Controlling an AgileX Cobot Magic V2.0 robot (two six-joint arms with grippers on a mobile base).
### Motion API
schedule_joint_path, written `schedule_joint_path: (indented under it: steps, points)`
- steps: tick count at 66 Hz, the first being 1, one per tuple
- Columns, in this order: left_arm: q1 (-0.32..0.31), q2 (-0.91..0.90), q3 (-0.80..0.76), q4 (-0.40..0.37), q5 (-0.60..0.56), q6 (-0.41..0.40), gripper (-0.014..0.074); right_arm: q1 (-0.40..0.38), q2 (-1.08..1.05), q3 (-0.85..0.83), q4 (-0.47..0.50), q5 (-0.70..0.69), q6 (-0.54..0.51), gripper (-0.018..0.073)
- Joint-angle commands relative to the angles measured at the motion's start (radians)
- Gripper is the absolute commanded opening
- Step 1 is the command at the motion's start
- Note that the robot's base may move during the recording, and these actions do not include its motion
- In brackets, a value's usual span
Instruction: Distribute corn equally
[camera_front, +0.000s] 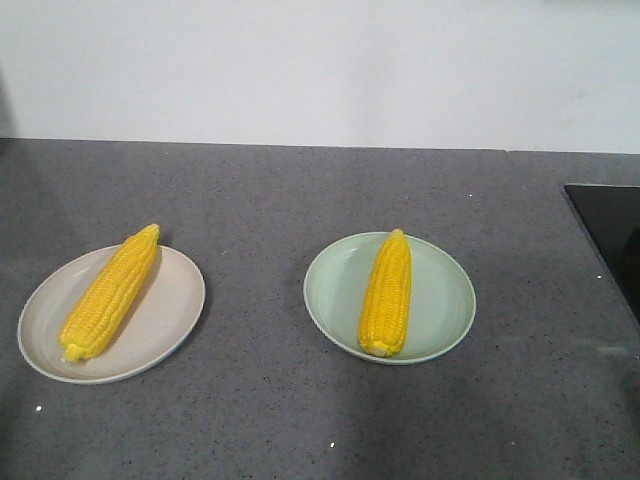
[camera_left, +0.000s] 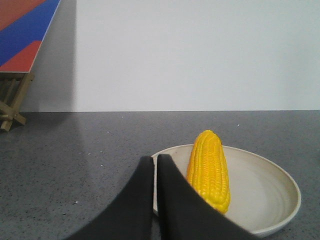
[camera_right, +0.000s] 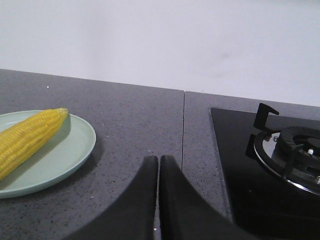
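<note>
One bright yellow corn cob (camera_front: 110, 292) lies diagonally on the round beige plate (camera_front: 170, 320), another yellow cob (camera_front: 386, 292) on the round pale green plate (camera_front: 440, 300), both on the speckled grey countertop (camera_front: 260, 200). The left gripper (camera_left: 155, 162) and right gripper (camera_right: 158, 162) are clenched, holding nothing

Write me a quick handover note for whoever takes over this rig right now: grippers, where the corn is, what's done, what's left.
Left gripper: shut, empty, hanging near the beige plate.
Right gripper: shut, empty, over the counter between the green plate and the stove.
Corn: one cob lies on the beige plate, one cob on the green plate.
Done: the visible cobs are split one per plate.
Left: no loose cob is in view; check for more outside the frames.
</note>
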Motion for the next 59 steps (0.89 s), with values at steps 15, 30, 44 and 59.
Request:
schedule_joint_path:
  steps: [15, 30, 44, 59]
  points:
    - [0.003, -0.017, 0.012, -0.002, -0.080, -0.009, -0.0006, -0.007, -0.128, 0.127, 0.001, -0.162, -0.005, -0.0010]
    - [0.003, -0.017, 0.012, -0.002, -0.079, -0.009, -0.0006, -0.007, -0.127, 0.177, 0.000, -0.201, -0.005, -0.0010]
    - [0.003, -0.017, 0.012, -0.002, -0.079, -0.009, -0.0006, -0.007, -0.124, 0.177, 0.000, -0.198, -0.005, -0.0010]
    - [0.003, -0.017, 0.012, -0.002, -0.079, -0.009, -0.0006, -0.007, -0.124, 0.178, -0.083, -0.216, 0.094, -0.0008]
